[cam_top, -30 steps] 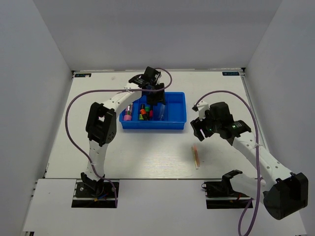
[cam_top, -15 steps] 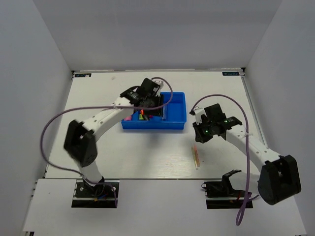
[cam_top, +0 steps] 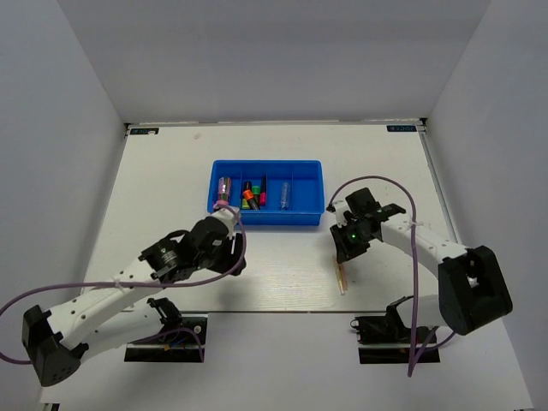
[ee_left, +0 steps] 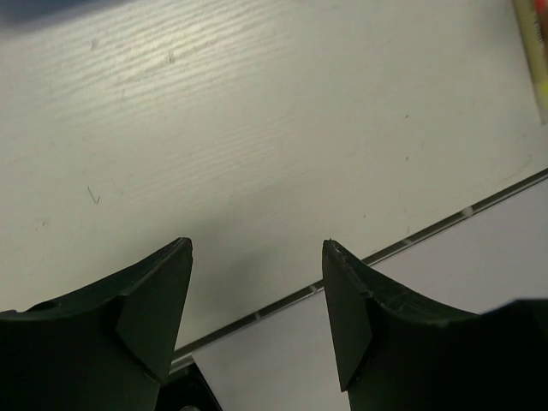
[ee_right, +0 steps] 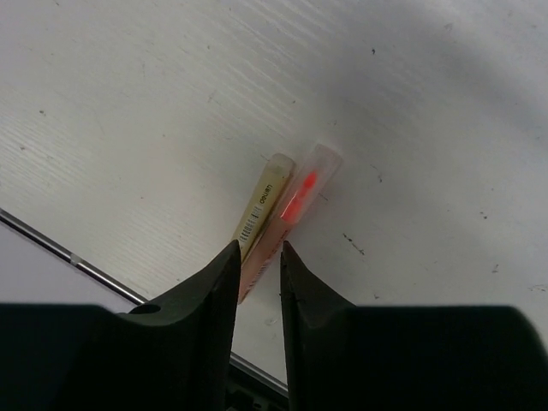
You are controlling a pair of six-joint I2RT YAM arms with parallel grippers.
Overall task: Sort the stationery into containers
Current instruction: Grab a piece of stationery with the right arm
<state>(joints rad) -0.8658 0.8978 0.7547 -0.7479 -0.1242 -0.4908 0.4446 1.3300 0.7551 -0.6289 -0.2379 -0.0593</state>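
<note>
The blue tray (cam_top: 267, 210) sits at the table's middle back. It holds a pink tube (cam_top: 224, 187), capped black markers (cam_top: 249, 195) and a clear bluish pen (cam_top: 284, 195) in separate compartments. Two thin pale sticks (cam_top: 342, 276) lie side by side on the table in front of it. In the right wrist view one is yellowish (ee_right: 267, 199) and one pinkish (ee_right: 298, 193). My right gripper (cam_top: 343, 247) (ee_right: 258, 246) hangs just over their far end, jaws a narrow gap apart with the pinkish stick's end in the gap. My left gripper (cam_top: 228, 249) (ee_left: 257, 244) is open and empty over bare table.
The table's front edge and a lower white shelf (ee_left: 445, 282) show under the left gripper. A stick's end (ee_left: 533, 38) shows at that view's top right. White walls close in the table's left, back and right.
My left arm has pulled back from the tray to the table's front left, empty. My right gripper has moved down and forward onto the sticks.
</note>
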